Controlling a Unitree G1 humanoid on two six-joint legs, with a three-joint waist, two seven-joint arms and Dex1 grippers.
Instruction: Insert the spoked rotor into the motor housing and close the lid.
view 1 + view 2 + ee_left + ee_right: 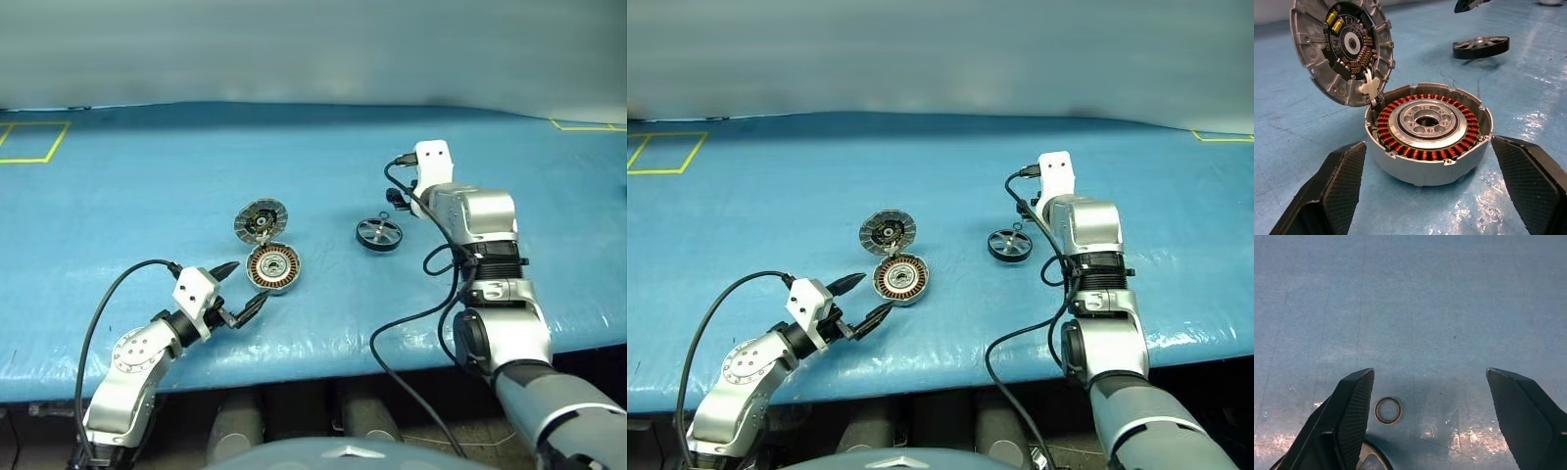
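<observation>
The motor housing [272, 267], a round grey cup with copper coils, sits on the blue table [147, 206]. Its hinged lid [262, 220] stands open on the far side, with the inner face showing. My left gripper [250, 281] is open just in front of the housing, one finger [1339, 171] on each side and not touching it. To the right the dark spoked rotor [379, 234] lies flat on the table. My right gripper [1430, 372] is open over the table just beyond the rotor, holding nothing. The rotor's rim [1370, 459] shows by its finger.
A small metal ring [1387, 410] lies on the table between the right fingers, just beyond the rotor. Yellow tape outlines mark the far left [29, 142] and far right [588, 124] of the table. Black cables trail from both wrists over the front edge.
</observation>
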